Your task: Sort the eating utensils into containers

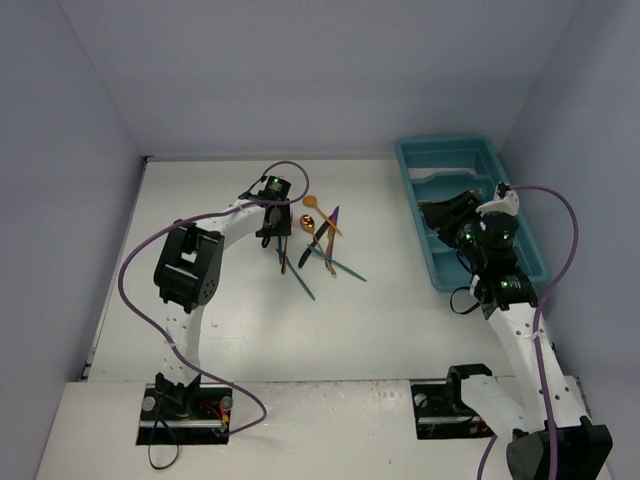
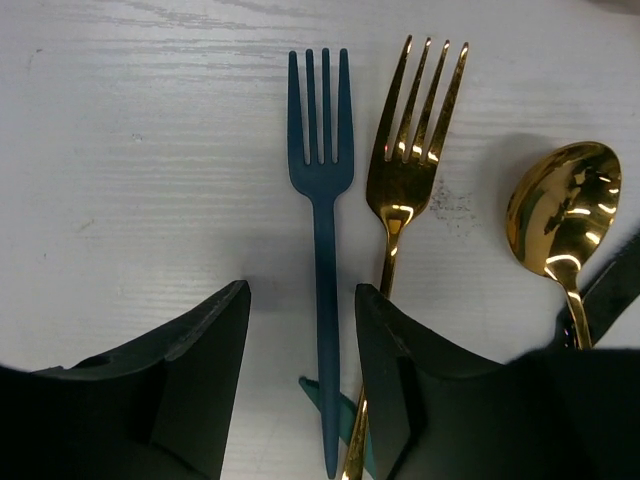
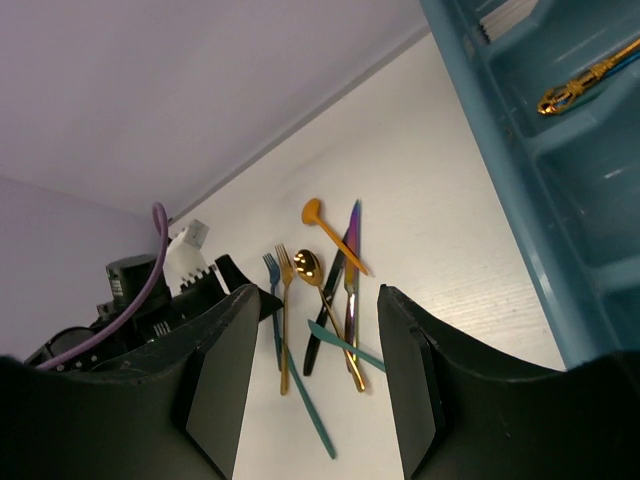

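Teal fork [image 2: 322, 200] lay flat on the surface [image 2: 120, 150], just beside a gold fork [image 2: 408, 165], well apart from the tray [image 3: 510, 185]. Left hand [image 2: 302, 310] straddled its handle, jaws apart, nothing gripped. Right hand [image 3: 318, 310] was released, empty, over the tray. Judged light, stiff, slick, thin: pinch mid-handle squarely.

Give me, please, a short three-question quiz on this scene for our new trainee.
1. Which piece has its handle lying between the fingers of the left claw? A gold spoon; B blue fork; C purple knife.
2. True or false: the tray holds nothing.
3. Fill in: beside the blue fork lies a second fork, coloured ____.
Key: 1 B. 2 False: a gold piece lies in one compartment. 3 gold.
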Action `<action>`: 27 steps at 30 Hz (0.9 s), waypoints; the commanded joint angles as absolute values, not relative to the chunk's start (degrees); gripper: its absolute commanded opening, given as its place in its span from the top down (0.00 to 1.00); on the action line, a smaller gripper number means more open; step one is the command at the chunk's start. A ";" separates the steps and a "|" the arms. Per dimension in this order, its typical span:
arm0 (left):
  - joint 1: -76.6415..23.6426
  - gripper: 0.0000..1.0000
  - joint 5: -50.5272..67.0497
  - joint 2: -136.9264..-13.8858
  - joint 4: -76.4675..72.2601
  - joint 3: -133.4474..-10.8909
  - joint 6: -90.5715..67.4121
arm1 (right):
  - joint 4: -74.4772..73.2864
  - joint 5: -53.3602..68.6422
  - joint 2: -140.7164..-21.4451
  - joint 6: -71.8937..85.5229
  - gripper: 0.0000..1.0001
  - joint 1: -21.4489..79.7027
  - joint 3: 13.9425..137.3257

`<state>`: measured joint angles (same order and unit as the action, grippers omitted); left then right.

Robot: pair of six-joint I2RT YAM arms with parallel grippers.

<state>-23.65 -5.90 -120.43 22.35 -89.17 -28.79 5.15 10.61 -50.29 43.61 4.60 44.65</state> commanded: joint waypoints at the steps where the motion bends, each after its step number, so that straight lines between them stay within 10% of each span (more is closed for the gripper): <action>1: -22.94 0.59 -6.52 -119.80 21.98 -93.57 -26.98 | 4.42 11.35 -49.10 41.66 0.52 4.76 43.60; 13: -22.96 0.99 -8.17 -123.07 22.26 -95.43 -26.17 | 3.05 11.53 -48.41 39.66 0.52 5.38 43.28; 27: -25.94 1.00 3.06 -95.73 11.33 -83.63 -31.64 | 8.60 15.79 -53.89 36.14 0.49 21.00 48.52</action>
